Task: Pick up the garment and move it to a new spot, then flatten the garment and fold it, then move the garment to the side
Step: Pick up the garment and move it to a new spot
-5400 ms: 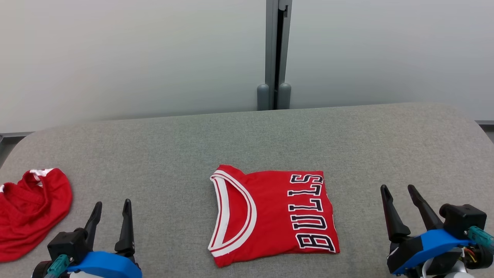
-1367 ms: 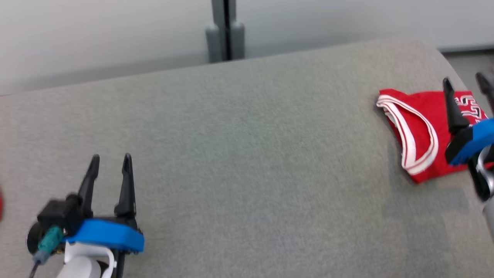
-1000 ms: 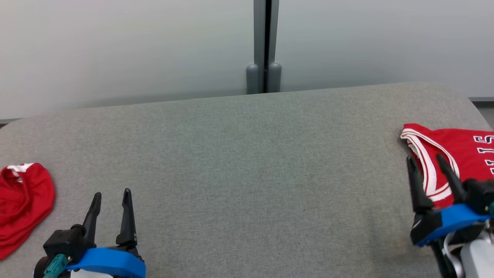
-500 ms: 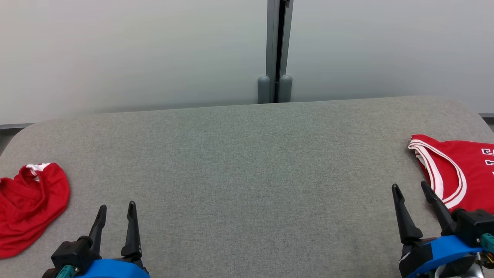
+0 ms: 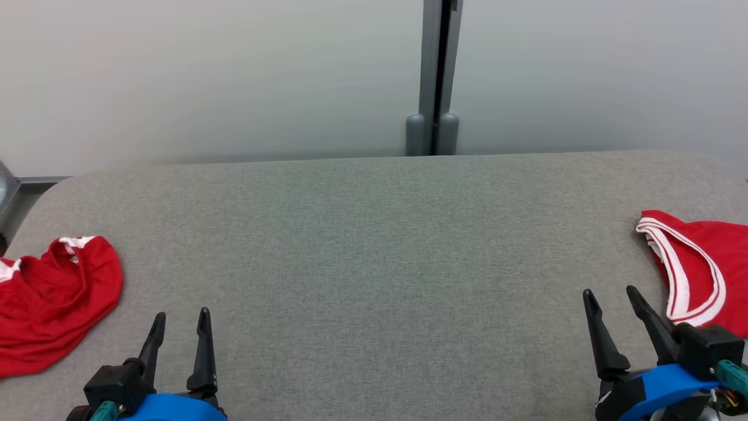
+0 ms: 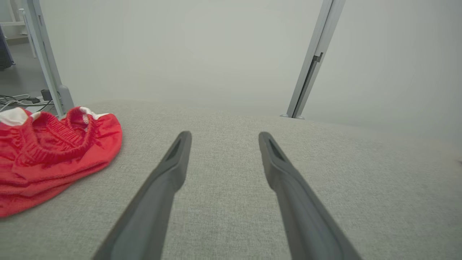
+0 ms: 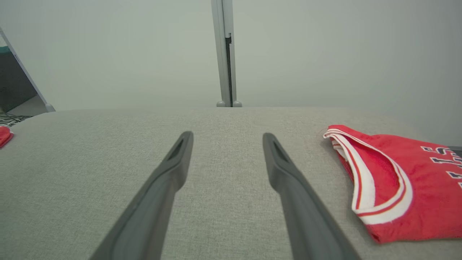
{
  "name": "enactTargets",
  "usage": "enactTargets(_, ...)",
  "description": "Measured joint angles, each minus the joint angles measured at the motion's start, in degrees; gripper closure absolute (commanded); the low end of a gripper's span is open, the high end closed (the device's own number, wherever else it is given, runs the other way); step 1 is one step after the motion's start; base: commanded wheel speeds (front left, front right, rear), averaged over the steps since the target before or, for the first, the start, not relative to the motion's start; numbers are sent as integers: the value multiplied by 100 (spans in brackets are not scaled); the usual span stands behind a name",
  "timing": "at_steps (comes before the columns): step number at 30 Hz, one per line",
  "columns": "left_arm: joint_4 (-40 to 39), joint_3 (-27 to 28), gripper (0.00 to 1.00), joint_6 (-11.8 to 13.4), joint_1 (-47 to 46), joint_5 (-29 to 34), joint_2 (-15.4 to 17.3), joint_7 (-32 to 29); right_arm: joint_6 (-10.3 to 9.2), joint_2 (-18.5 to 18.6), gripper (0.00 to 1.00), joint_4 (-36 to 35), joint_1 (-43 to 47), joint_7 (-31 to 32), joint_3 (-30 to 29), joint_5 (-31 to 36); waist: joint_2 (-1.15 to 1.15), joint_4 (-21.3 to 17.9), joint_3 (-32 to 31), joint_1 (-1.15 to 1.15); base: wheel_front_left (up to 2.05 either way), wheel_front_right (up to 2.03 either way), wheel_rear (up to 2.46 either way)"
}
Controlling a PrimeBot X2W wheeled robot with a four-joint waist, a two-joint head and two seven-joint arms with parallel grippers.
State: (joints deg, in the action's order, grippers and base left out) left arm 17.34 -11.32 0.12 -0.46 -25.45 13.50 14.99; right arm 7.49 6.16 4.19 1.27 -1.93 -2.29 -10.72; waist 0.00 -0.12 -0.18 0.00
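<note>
A folded red jersey garment (image 5: 701, 263) with white-striped trim lies flat at the right end of the grey padded table (image 5: 374, 245). In the right wrist view the jersey (image 7: 415, 187) sits right of the fingers. My right gripper (image 5: 609, 291) is open and empty, just left of the jersey and apart from it; its wrist view shows the same open right gripper (image 7: 227, 134). My left gripper (image 5: 181, 314) is open over bare table at the lower left. A crumpled red garment (image 5: 52, 304) with a white band lies left of it, apart, and is the crumpled garment (image 6: 47, 155) beside my open left gripper (image 6: 223, 135).
A pale partition wall with a grey vertical post (image 5: 433, 76) stands right behind the table's far edge. Cables (image 6: 18, 99) lie on the floor past the table's left end. The table's corners are rounded.
The folded jersey, in the table's middle earlier, now lies at its right end. My right gripper, over the jersey's collar a second ago, has drawn back left of it. The head camera has shifted.
</note>
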Motion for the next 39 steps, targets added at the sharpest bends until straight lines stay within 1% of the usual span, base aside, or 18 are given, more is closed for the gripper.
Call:
enactTargets(6,33,2,0,-15,-86,132,37,0,0,12,0,77,4,-68,-24,-10,0,408,-58,0,0,0,0)
enactTargets(19,36,82,0,-18,-50,178,68,1,0,-3,0,168,-23,-138,91,-69,0,1875,-121,0,0,0,0)
enactTargets(26,34,44,0,-65,-38,182,48,1,0,7,0,269,-65,-190,176,-105,0,2567,-51,0,0,0,0)
enactTargets(32,35,90,0,-66,-13,175,60,0,0,47,0,387,-111,-263,213,-156,0,2926,39,0,0,0,0)
enactTargets(39,-1,119,0,-65,-10,175,63,1,0,70,0,444,-177,-292,253,-165,0,3017,101,0,0,0,0)
